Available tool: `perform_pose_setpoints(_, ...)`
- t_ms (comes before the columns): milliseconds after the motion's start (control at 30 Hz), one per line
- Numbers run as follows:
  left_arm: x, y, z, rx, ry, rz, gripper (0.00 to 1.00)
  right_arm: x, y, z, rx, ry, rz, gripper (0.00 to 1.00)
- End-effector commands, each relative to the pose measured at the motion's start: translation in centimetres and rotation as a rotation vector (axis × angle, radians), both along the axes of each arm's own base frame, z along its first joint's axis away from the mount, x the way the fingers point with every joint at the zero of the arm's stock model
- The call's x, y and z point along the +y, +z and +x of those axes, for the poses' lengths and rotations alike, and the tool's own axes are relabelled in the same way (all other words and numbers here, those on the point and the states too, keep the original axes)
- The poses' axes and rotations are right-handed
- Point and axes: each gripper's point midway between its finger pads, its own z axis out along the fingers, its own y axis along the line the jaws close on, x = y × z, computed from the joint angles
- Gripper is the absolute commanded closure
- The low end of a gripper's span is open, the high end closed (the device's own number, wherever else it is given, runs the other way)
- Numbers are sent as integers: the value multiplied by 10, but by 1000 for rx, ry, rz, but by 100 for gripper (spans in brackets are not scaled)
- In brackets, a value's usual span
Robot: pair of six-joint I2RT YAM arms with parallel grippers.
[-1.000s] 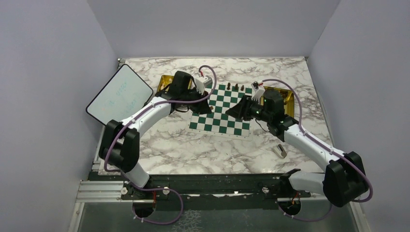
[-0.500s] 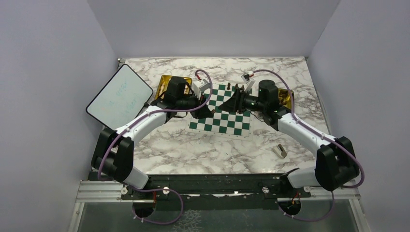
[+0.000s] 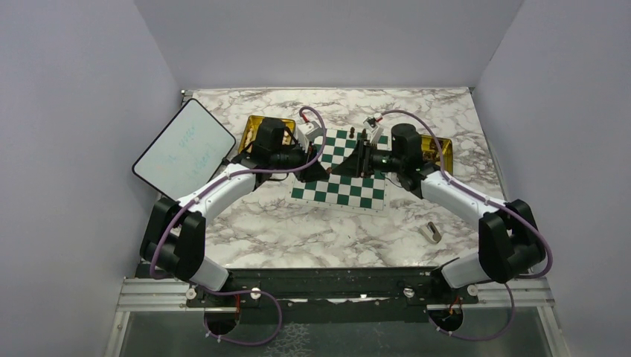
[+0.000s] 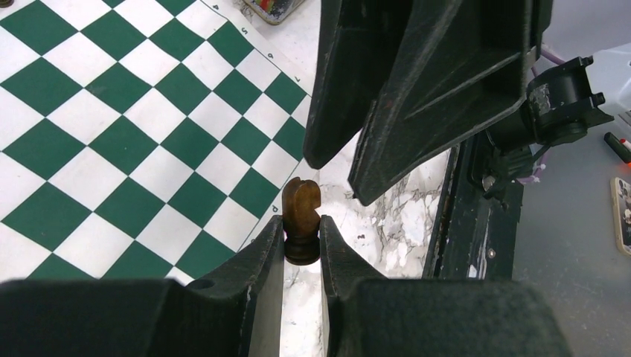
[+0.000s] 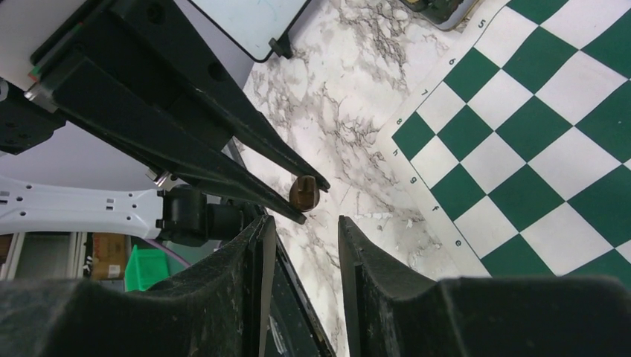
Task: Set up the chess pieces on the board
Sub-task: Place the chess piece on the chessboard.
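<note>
My left gripper [image 4: 301, 242] is shut on a dark brown knight [image 4: 300, 210], held by its base above the marble just off the edge of the green and white board [image 4: 111, 134]. My right gripper [image 5: 303, 223] is open and empty. It faces the left gripper [image 5: 306, 199] and the knight [image 5: 304, 192] from close by. From above, the left gripper [image 3: 327, 168] and the right gripper [image 3: 357, 158] meet tip to tip over the board [image 3: 342, 186]. A dark piece [image 3: 352, 132] stands on the far row; other pieces there are hidden by the right gripper.
A gold tray [image 3: 257, 125] lies left of the board and another [image 3: 440, 149] lies right of it. A white tablet [image 3: 184, 145] leans at the far left. A small grey-beige block [image 3: 431, 232] lies on the marble at the near right.
The right arm has moved slightly left, bringing its open gripper closer to the left gripper. The left gripper has risen slightly and moved a little toward me, still holding the knight.
</note>
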Motion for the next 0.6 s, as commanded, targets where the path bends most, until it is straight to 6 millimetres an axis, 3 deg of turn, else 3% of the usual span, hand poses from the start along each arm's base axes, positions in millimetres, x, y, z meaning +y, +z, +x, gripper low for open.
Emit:
perform_pose_setpoints(0, -2, 17, -8, -45, -39, -49, 87, 10, 11, 5, -23, 22, 39, 60)
perform_pose_setpoints(567, -3, 12, -12, -33, -56, -53, 87, 20, 7, 11, 23, 20, 78, 69)
